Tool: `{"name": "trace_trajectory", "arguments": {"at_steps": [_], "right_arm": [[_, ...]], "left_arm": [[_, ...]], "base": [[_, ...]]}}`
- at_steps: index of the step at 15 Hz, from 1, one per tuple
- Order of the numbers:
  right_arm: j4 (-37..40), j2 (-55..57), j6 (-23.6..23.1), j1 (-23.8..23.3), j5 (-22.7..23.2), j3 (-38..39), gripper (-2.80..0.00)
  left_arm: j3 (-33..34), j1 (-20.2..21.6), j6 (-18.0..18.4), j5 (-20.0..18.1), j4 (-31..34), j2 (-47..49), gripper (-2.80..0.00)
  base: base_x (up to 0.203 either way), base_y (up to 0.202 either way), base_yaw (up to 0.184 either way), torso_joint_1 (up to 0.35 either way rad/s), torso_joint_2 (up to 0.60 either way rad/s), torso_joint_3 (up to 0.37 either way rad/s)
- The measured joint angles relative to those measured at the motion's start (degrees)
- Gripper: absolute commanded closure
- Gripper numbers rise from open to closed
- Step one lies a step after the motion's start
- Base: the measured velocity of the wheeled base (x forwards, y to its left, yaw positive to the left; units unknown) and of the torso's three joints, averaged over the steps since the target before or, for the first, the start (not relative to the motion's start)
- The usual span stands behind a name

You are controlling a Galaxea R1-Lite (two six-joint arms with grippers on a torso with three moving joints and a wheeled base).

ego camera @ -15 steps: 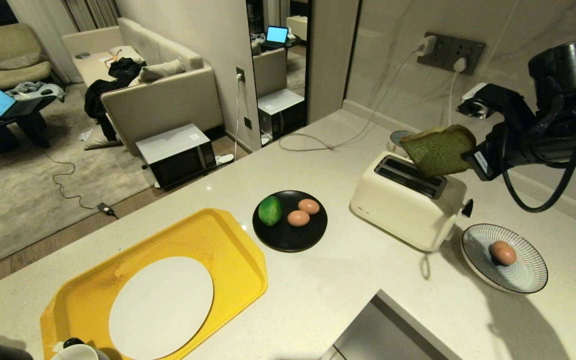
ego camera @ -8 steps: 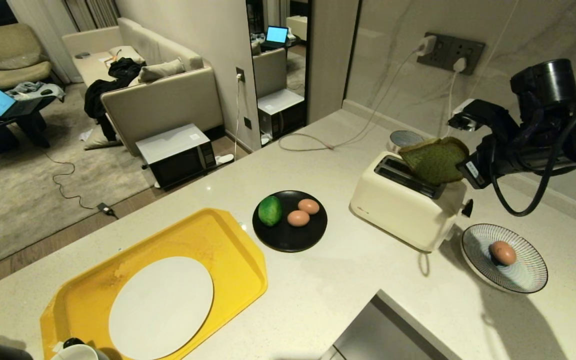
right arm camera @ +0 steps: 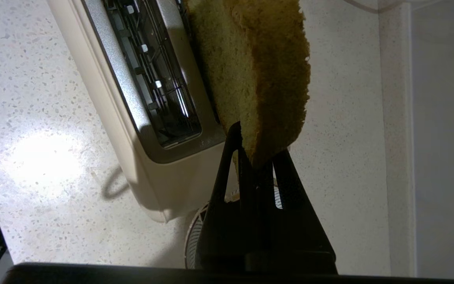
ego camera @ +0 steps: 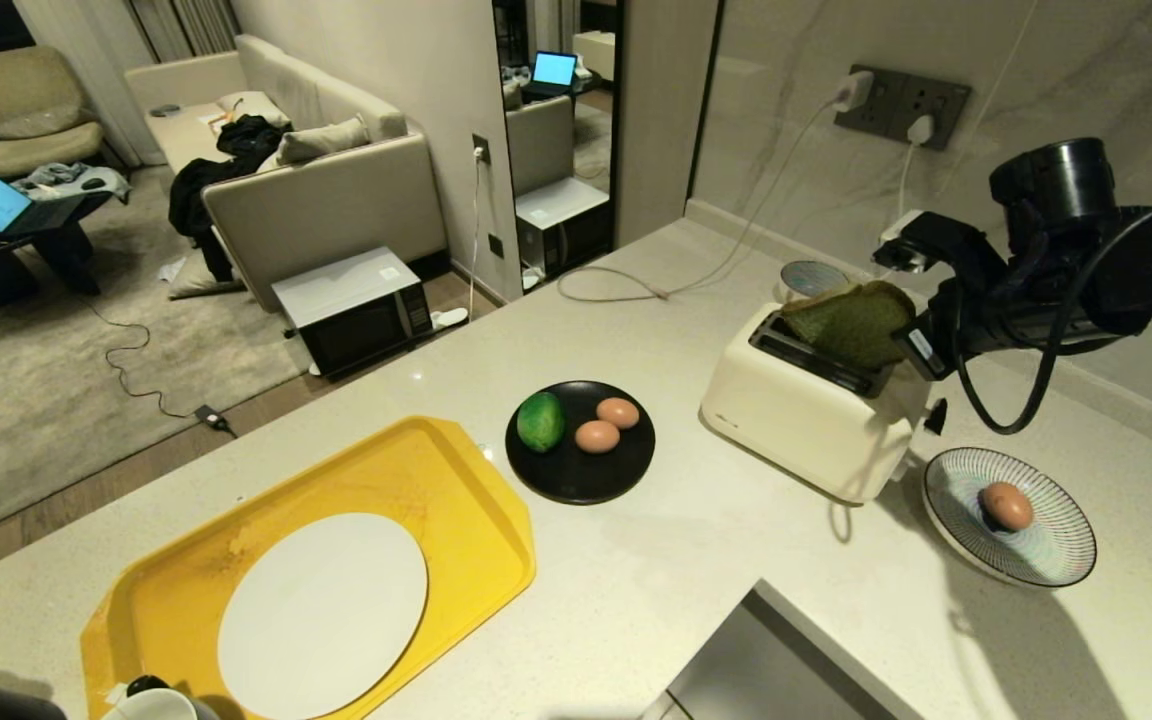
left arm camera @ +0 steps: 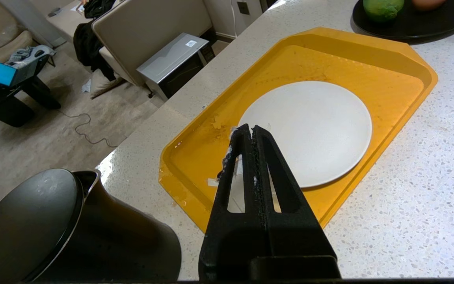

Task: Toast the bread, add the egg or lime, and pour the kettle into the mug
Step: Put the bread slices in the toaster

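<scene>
My right gripper (ego camera: 908, 345) (right arm camera: 256, 146) is shut on one corner of the green bread (ego camera: 851, 325) (right arm camera: 258, 71). The slice hangs tilted with its lower edge at the back slot of the cream toaster (ego camera: 806, 410) (right arm camera: 148, 90); the front slot is empty. A lime (ego camera: 540, 421) and two eggs (ego camera: 617, 412) lie on a black plate (ego camera: 576, 480). A third egg (ego camera: 1005, 505) sits on a striped dish (ego camera: 1056, 555). My left gripper (left arm camera: 250, 129) is shut and empty over a yellow tray (left arm camera: 388, 83), beside the black kettle (left arm camera: 53, 228). The mug's white rim (ego camera: 151, 705) shows at the bottom left.
A white plate (ego camera: 321, 610) (left arm camera: 313, 126) lies in the yellow tray (ego camera: 456, 470). Cables run from a wall socket (ego camera: 901, 100) down behind the toaster. A small round tin (ego camera: 811, 278) stands behind the toaster. The counter drops off to a living room at the left.
My right arm has come down and to the left, bringing the bread from above the toaster to its back slot. The left arm has not moved.
</scene>
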Motion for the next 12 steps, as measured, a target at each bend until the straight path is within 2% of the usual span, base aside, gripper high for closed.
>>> {"name": "trace_trajectory", "arguments": {"at_steps": [4,5,6,12], "right_arm": [[-0.1,1.2,-0.9,0.0,0.0,0.0,0.00],[-0.1,1.5,-0.9,0.0,-0.1,0.0,-2.64],[-0.1,1.6,-0.9,0.0,-0.1,0.0,-2.80],[-0.1,1.7,-0.5,-0.1,0.3,0.2,-2.80]], "left_arm": [[0.0,0.0,0.0,0.0,0.0,0.0,0.00],[0.0,0.0,0.0,0.0,0.0,0.0,0.00],[0.0,0.0,0.0,0.0,0.0,0.0,0.00],[0.0,0.0,0.0,0.0,0.0,0.0,0.00]], "base": [[0.000,0.000,0.000,0.000,0.00,0.000],[0.000,0.000,0.000,0.000,0.00,0.000],[0.000,0.000,0.000,0.000,0.00,0.000],[0.000,0.000,0.000,0.000,0.00,0.000]]}}
